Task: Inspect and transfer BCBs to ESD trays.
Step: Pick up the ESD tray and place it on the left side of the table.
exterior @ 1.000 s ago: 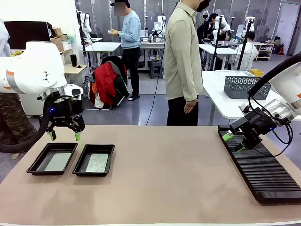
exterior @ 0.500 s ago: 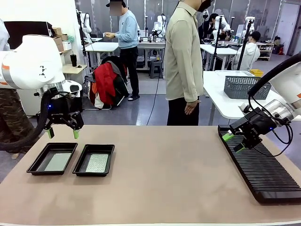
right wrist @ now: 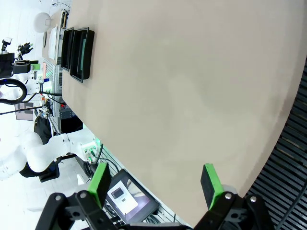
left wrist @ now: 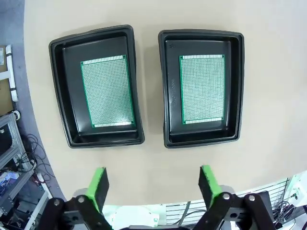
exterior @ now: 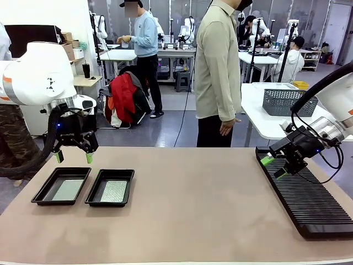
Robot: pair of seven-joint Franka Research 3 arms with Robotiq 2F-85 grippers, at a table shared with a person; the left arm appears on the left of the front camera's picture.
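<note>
The left gripper [exterior: 73, 157] is hanging with its jaws spread wide and holding nothing, above and just behind the 2 shallow black plastic ESD trays [left wrist: 98, 139] with flared rims and rounded corners. In the left wrist view, each tray is cradling 1 thin green rectangular BCB [left wrist: 106, 91] lying flat, its matte face dotted with a fine grid of holes; the second BCB [left wrist: 202, 89] is sitting in the right tray. The right gripper [exterior: 274, 167] is hovering with its jaws apart and empty over the far end of the long black ribbed slotted rack [exterior: 311, 207].

The likely risk is a descending finger catching a tray's flared rim and skidding the light tray across the smooth beige table [exterior: 193, 204], or tipping a board out.
</note>
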